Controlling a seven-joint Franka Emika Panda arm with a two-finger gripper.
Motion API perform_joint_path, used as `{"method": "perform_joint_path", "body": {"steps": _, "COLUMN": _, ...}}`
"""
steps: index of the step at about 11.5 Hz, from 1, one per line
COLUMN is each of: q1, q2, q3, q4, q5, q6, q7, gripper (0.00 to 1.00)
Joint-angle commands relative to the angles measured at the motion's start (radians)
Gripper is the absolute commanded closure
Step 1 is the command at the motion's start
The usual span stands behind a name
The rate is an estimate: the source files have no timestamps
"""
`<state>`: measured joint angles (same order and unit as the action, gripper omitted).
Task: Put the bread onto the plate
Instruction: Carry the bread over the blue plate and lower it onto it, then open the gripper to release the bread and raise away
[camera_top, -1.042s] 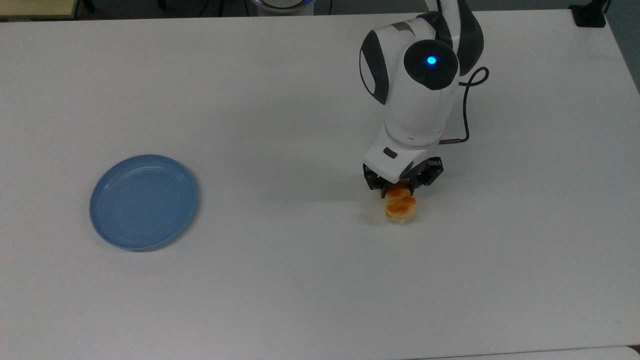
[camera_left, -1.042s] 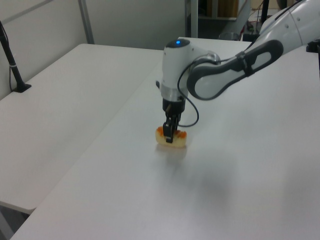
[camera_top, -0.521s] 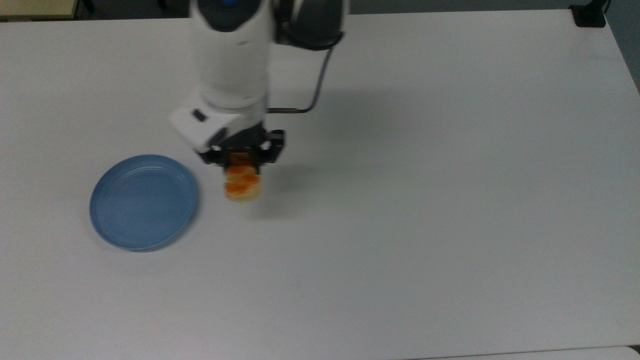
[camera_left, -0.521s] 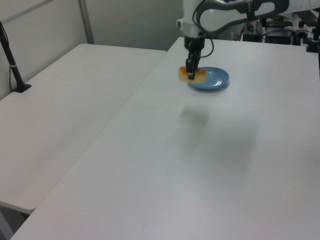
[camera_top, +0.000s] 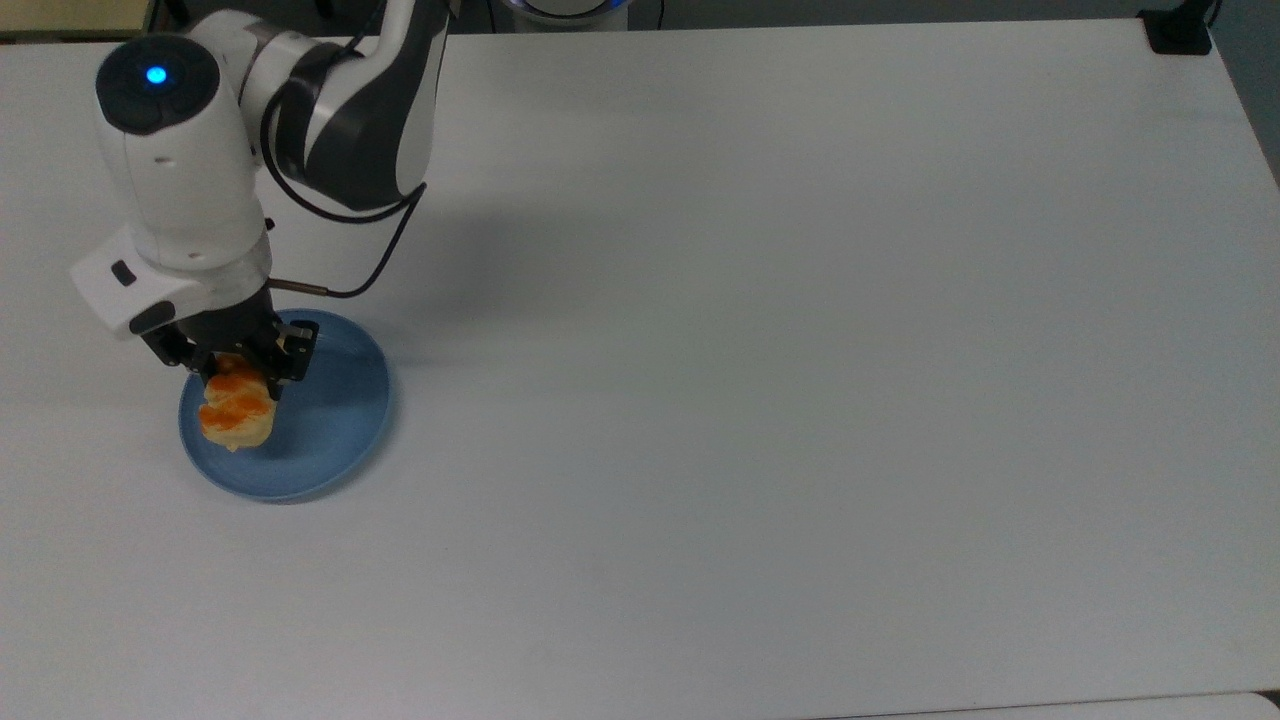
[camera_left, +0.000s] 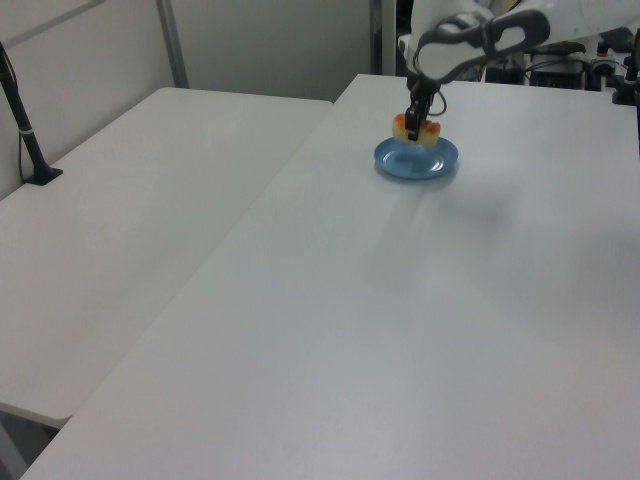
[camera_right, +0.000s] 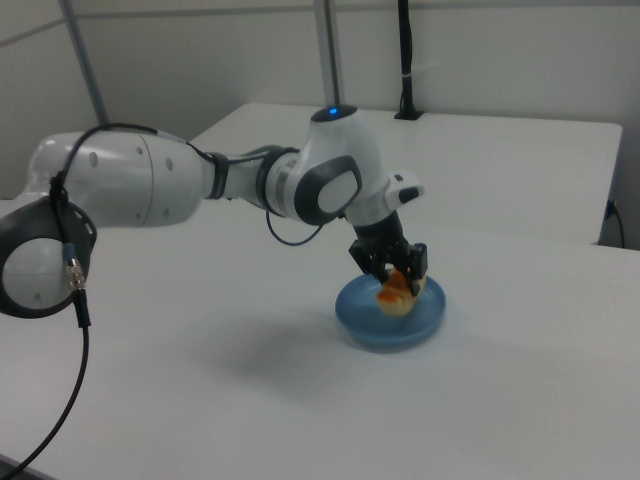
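Clamped between the two fingers of the gripper (camera_top: 238, 372) is the bread (camera_top: 236, 412), which is held near its middle while its two ends stick out on either side of the fingers. In the top view the bread is seen over the plate (camera_top: 330, 420), on the top view's left part of it. In the right view the bread (camera_right: 397, 290) hangs inside the outline of the plate (camera_right: 360, 322), near its middle, and it seems to be slightly above the blue surface; whether it already touches the plate cannot be told. In the left view the gripper (camera_left: 413, 127) and the bread (camera_left: 417, 131) are seen at the far side of the plate (camera_left: 415, 162).

As a judgement, the carrying part of the task is nearly finished: the bread is taken and brought above the plate. What is left is to lower it, to release it, and to draw the arm away.

Counted, one bread, one plate and one arm are seen. The plate stands on a white table (camera_top: 800, 350), and a second white table (camera_left: 130, 210) stands just beside it in the left view.
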<state>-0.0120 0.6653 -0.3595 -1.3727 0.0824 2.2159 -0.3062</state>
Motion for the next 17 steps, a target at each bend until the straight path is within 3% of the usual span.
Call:
{"method": "perform_joint_path", "body": {"steps": 1, "q1": 0.044, "q2": 0.039, "q3": -0.022, "q4": -0.005, "q5": 0.020, "q6": 0.027, "q7": 0.004, "gripper": 0.41}}
{"method": "perform_joint_path", "body": {"steps": 2, "q1": 0.053, "q2": 0.056, "q3": -0.021, "q4": -0.009, "q5": 0.022, "q6": 0.028, "q7": 0.016, "gripper": 0.28}}
{"method": "perform_joint_path", "body": {"steps": 3, "q1": 0.052, "q2": 0.060, "q3": -0.021, "q4": -0.012, "q5": 0.033, "q6": 0.030, "q7": 0.021, "gripper": 0.00}}
{"method": "perform_joint_path", "body": {"steps": 5, "q1": 0.049, "q2": 0.004, "q3": -0.024, "q4": -0.011, "q5": 0.121, "q6": 0.018, "q7": 0.021, "gripper": 0.00}}
{"method": "perform_joint_path", "body": {"steps": 6, "q1": 0.055, "q2": -0.065, "q3": -0.022, "q4": -0.016, "q5": 0.129, "q6": -0.001, "q7": 0.028, "gripper": 0.00}}
{"method": "perform_joint_path", "body": {"steps": 9, "q1": 0.089, "q2": -0.284, "q3": 0.007, "q4": -0.041, "q5": 0.087, "q6": -0.295, "q7": 0.179, "gripper": 0.00}}
{"method": "perform_joint_path", "body": {"steps": 13, "q1": 0.104, "q2": -0.510, "q3": 0.213, "q4": -0.135, "q5": -0.091, "q6": -0.507, "q7": 0.372, "gripper": 0.00}}
{"method": "perform_joint_path", "body": {"steps": 17, "q1": 0.103, "q2": -0.555, "q3": 0.254, "q4": -0.143, "q5": -0.089, "q6": -0.602, "q7": 0.323, "gripper": 0.00}}
